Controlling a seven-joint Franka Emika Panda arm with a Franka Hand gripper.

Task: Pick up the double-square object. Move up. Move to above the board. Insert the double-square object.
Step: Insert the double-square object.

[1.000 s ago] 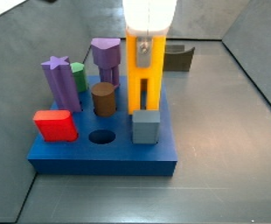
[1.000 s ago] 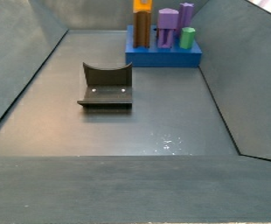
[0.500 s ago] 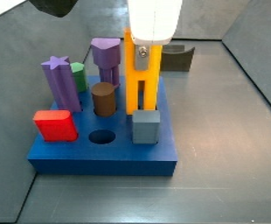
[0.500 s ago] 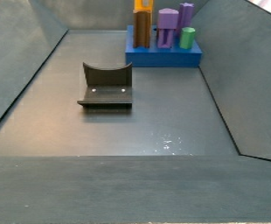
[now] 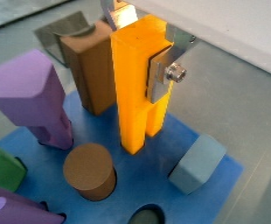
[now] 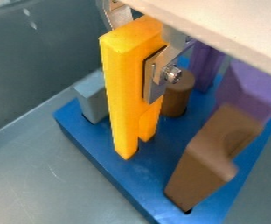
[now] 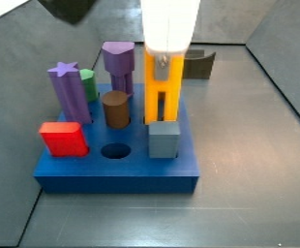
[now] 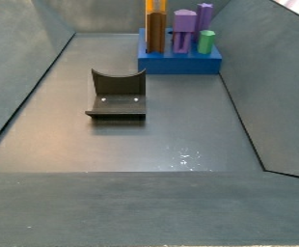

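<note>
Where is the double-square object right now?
The double-square object stands upright in the board, the gripper gripping its top. In a side view it is behind the grey block, right of the brown cylinder.

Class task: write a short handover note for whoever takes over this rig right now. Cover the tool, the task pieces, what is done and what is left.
Tool: shut on the tall yellow-orange grooved double-square bar, above the thick blue square board.
Bar: upright, lower end at or in its board hole beside the grey block; depth unclear.
Done: pick, lift, move over board.
Left: finish seating, release, retreat.
Brown block stands close behind; lift straight.
</note>
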